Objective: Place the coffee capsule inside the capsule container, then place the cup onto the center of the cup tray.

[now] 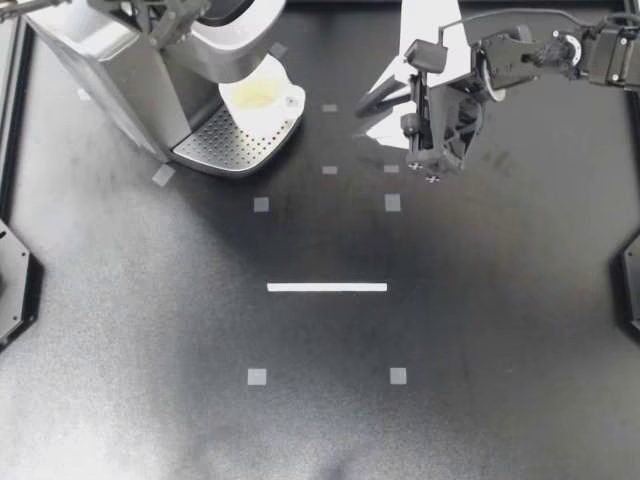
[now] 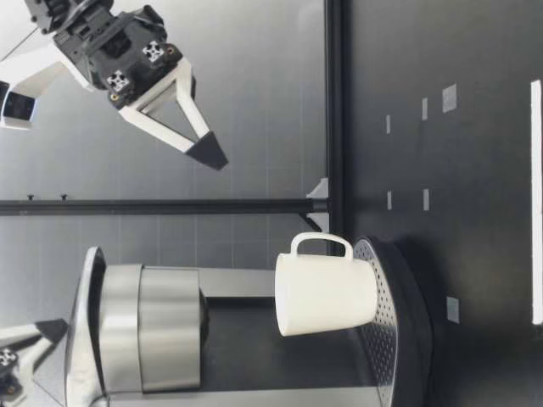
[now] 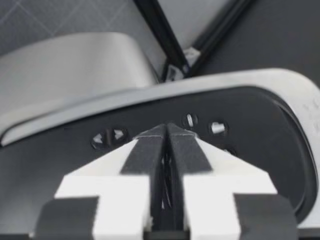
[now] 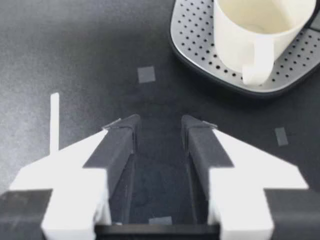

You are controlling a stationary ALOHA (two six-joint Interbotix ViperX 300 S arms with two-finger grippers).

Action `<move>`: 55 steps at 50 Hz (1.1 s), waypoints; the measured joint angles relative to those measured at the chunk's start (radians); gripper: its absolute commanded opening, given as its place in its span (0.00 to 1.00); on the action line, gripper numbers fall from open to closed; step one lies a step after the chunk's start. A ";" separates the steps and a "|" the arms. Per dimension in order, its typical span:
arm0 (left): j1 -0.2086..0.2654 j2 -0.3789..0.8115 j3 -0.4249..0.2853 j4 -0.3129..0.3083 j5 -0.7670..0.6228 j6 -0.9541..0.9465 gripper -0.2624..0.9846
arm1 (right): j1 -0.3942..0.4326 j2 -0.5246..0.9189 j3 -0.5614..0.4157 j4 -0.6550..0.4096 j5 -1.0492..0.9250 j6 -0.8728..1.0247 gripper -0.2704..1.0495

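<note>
Cup (image 1: 258, 95) work looks close to its end, judging from how things lie now.

The coffee machine (image 1: 120, 80) fills the far left of the table. My left gripper (image 1: 185, 28) is over its top. In the left wrist view its fingers are clenched together with nothing between them, tips (image 3: 165, 132) against the dark lid beside the small buttons. I take that as pressing the lid down over the capsule container.

My right gripper (image 1: 368, 118) hangs above the table, to the right of the machine, released and empty. The right wrist view shows bare table between its fingers (image 4: 120, 145).

The cup tray (image 1: 225, 145) lies at the machine's near right foot. On it the cup (image 2: 327, 292) stands upright, handle toward my right gripper (image 2: 204, 148). It seems nearer the tray's far side than the middle.

The coffee capsule shows in no view, so I judge it inside.

Next, I think: lift the left gripper clear and check the cup's centring. Any nudge calls for the right gripper coming in low from the right, gently, as the cup (image 4: 250, 30) looks light enough to slide on the perforated tray (image 4: 200, 45).
</note>
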 measured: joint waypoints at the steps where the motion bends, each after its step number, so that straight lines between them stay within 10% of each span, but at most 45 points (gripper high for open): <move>1: 0.000 0.002 -0.008 -0.002 0.000 0.003 0.28 | 0.000 0.000 0.002 0.000 -0.003 0.000 0.51; 55: -0.038 0.032 -0.014 -0.060 -0.002 0.032 0.28 | 0.000 -0.009 0.009 -0.002 -0.032 -0.014 0.51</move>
